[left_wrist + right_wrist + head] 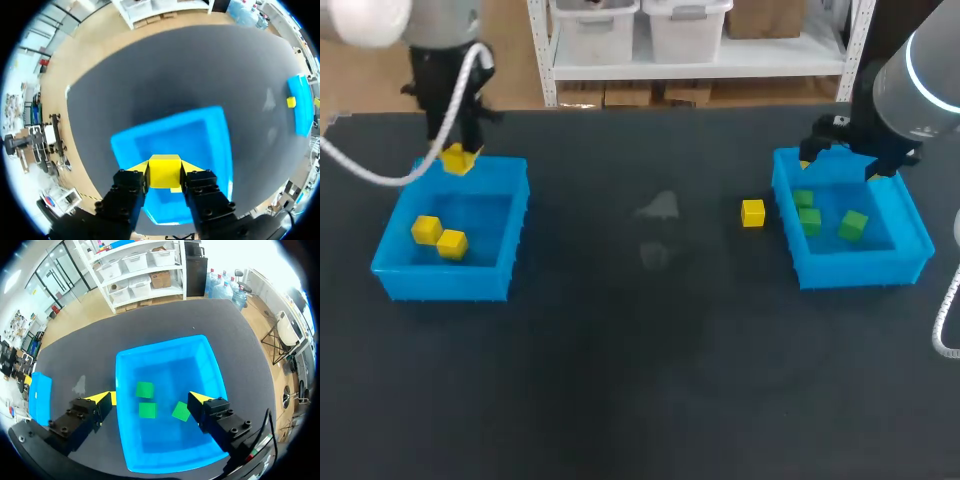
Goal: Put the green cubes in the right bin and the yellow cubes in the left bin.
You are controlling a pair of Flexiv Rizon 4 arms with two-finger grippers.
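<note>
Beside right bin (865, 270), stray yellow cube (752, 212)

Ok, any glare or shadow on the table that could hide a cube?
Head view: pale sheen patches in the middle of the table, covering no cube; the loose yellow cube reads clearly. Left wrist view: the held yellow cube in the left gripper is evenly lit. Right wrist view: the green cubes show plainly in the right bin.

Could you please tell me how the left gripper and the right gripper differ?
The left gripper is shut on a yellow cube; the right gripper is open and empty. The left gripper hangs over the left bin, the right gripper over the right bin. Both point down at a blue bin.
</note>
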